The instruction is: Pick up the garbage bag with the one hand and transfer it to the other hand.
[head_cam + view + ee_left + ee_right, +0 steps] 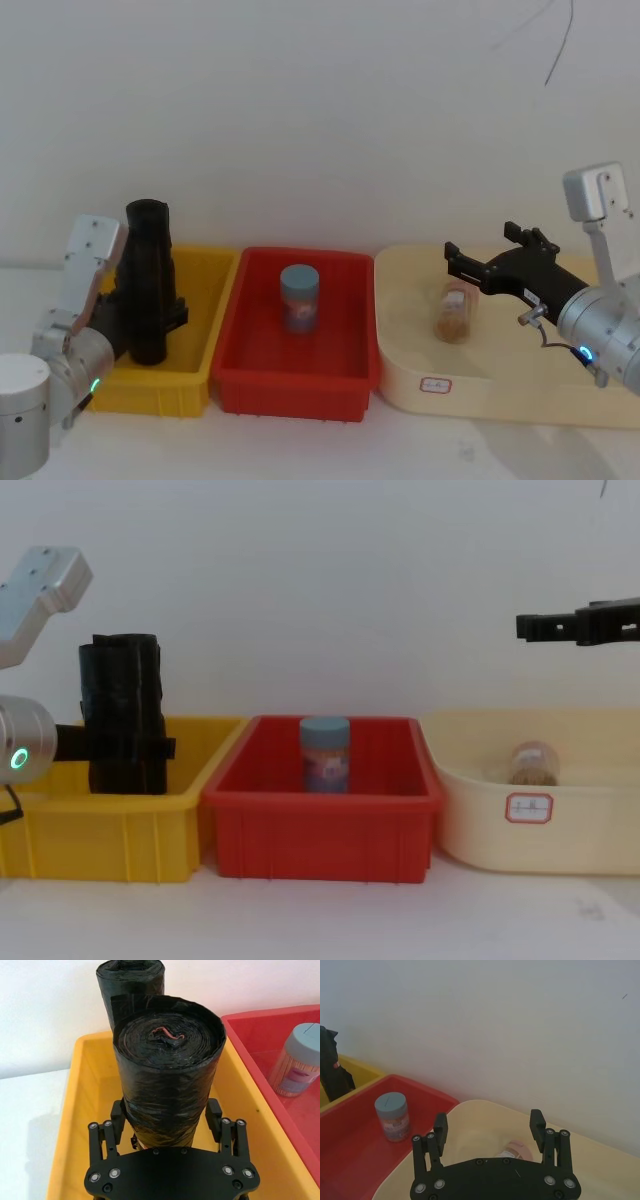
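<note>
In the head view, the garbage bag (150,290) stands upright in the yellow bin (205,385) at 9 o'clock. The left gripper (155,318) reaches in low on it. The right gripper (481,246) hangs at 3 o'clock over the cream tray (420,350), well apart from the bag. The red bin (290,385) and its blue-lid jar (299,298) sit between them, so a low carry could bump that jar.

In the left wrist view, the left gripper's fingers (213,1115) are on both sides of the bag, but it is not yet closed on it. The other black roll (130,985) stands just behind, at 12 o'clock. A tilted lift could knock it over. The plastic is shiny, so the bag might slip down.

In the right wrist view, the right gripper is wide open and holds nothing. A lying jar (512,1150) rests in the tray below it.

In the chest view, the bag is at 9 o'clock and the open gripper is low around it, so its tall top may lean. I cannot tell if its bottom touches the bin floor. The right gripper is up at 2 o'clock. If the left gripper lets go too soon, the bag will fall.
</note>
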